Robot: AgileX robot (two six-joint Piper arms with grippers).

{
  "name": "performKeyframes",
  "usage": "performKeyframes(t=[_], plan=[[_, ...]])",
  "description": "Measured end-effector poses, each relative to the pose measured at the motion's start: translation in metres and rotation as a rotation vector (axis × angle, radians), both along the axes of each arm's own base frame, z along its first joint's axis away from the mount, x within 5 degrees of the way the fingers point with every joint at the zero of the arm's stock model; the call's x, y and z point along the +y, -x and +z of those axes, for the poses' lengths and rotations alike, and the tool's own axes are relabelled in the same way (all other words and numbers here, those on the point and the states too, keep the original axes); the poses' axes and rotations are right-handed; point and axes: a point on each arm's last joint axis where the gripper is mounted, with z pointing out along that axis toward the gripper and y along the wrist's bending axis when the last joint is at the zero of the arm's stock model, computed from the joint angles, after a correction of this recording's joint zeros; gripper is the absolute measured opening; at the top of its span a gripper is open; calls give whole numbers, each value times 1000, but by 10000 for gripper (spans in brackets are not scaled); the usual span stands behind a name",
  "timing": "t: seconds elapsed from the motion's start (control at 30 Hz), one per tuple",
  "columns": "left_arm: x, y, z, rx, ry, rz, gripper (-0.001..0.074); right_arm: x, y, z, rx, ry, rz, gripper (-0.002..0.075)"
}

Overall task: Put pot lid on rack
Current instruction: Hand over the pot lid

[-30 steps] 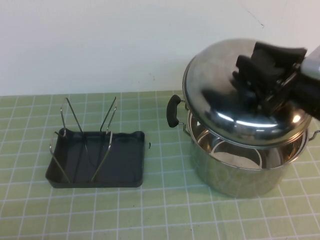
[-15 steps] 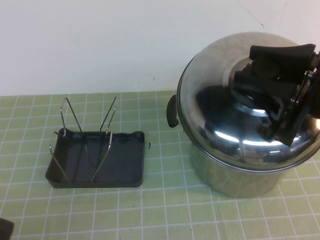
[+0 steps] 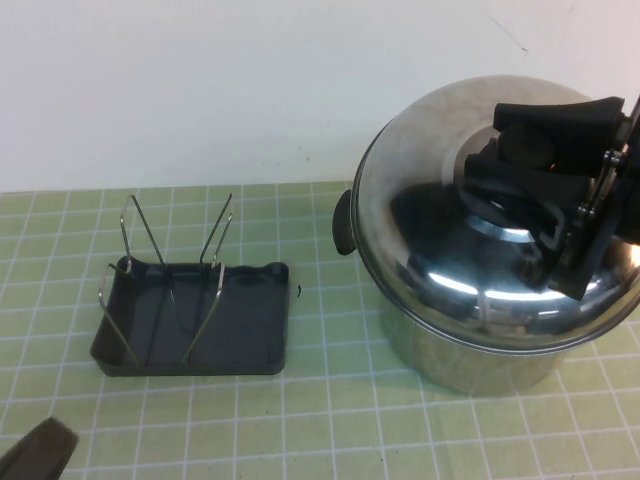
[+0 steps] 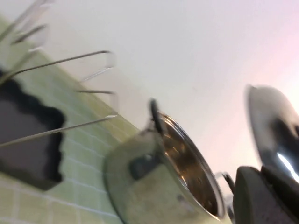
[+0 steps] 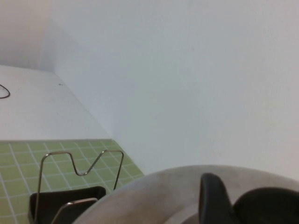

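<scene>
high view — the right gripper (image 3: 530, 185), entering from the right, is clamped on the black knob of the pot lid (image 3: 440, 230), which hangs tilted above the steel pot (image 3: 465, 355) and hides its opening. one black pot handle (image 3: 343, 222) shows at the lid's left edge. well to the left, the rack (image 3: 195, 318) — dark tray, upright wire prongs — sits on the green checked mat (image 3: 330, 420). the left gripper (image 3: 35, 452) appears as a dark tip at the lower left corner.
</scene>
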Motion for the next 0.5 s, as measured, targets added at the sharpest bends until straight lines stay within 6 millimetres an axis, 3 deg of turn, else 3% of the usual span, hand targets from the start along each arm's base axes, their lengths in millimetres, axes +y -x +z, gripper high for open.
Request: performKeyframes(t=[0.17,0.27,0.4,0.5], plan=[[-16,-16,39,-84,-158,-202,43,0,0,0,6,-4,0,336],[-26,-34,57,-138,-212,-329,162,0,0,0,5,-5,2,336],[-35,-70,71,-137,-257,-476,380,2,3,3,-10,-30,35,336],[-40,-99,76,-94,-229,-574,463,3,5,5,-22,-55,63,336]])
